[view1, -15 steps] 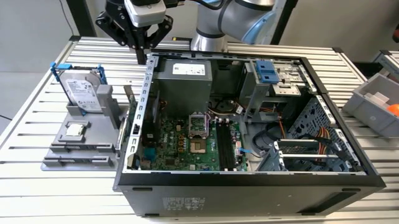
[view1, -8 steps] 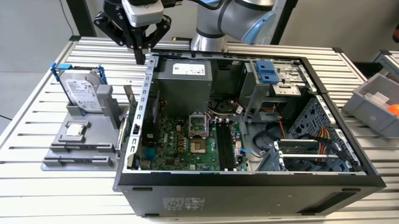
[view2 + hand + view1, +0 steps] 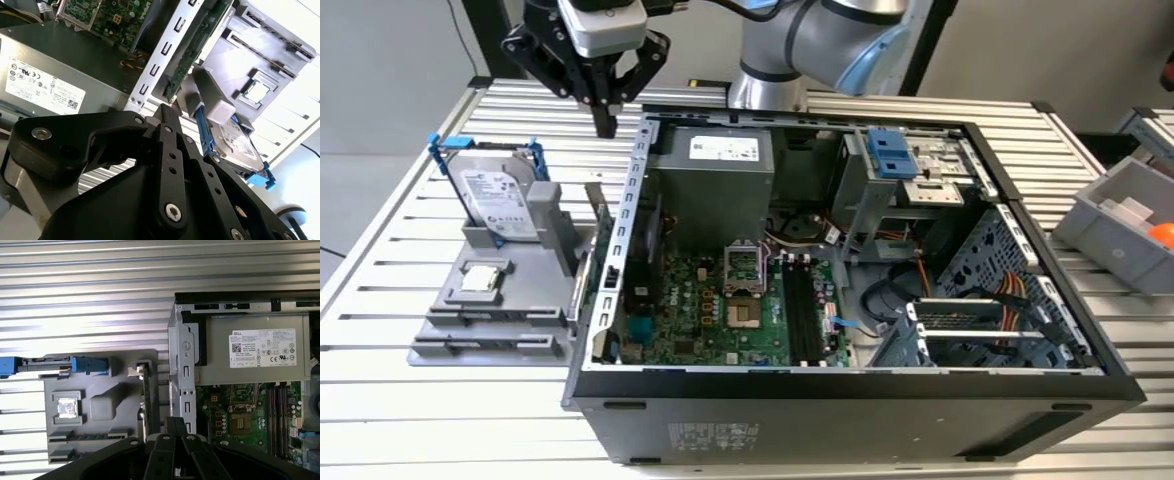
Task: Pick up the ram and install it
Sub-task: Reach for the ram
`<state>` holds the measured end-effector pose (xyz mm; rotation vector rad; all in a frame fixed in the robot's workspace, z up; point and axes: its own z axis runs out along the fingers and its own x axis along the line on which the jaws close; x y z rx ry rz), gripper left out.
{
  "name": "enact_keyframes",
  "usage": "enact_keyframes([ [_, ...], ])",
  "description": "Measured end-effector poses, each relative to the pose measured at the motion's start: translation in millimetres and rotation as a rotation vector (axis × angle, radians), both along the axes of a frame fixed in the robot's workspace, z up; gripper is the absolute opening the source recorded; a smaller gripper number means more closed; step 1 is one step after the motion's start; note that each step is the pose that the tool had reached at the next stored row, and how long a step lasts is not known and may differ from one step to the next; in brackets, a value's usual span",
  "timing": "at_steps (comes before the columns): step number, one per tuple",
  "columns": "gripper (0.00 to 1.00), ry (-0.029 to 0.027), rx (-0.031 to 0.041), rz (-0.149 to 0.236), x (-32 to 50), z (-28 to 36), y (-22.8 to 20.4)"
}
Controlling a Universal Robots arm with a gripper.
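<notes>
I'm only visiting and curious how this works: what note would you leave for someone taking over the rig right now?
Gripper: shut, empty, hanging above the gray holder beside the computer case.
Ram: standing on edge in that holder, untouched.
Done: nothing yet; the motherboard's black slots hold no ram.
Left: the whole job, pick-up and install.

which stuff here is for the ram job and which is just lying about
For the job: ram, on edge in the grey holder; end effector, shut and empty; black motherboard slots.
Lying about: hard drive; processor chip; grey bin.
</notes>
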<state>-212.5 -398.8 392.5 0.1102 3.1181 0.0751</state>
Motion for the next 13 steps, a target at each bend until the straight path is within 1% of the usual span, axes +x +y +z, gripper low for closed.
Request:
enact_keyframes([
  [7,0.00,0.0001,-0.0001,0.000,-12.8,0.0,0.0],
  [13,0.00,0.0006,-0.0001,0.000,-25.6,0.1,0.0],
])
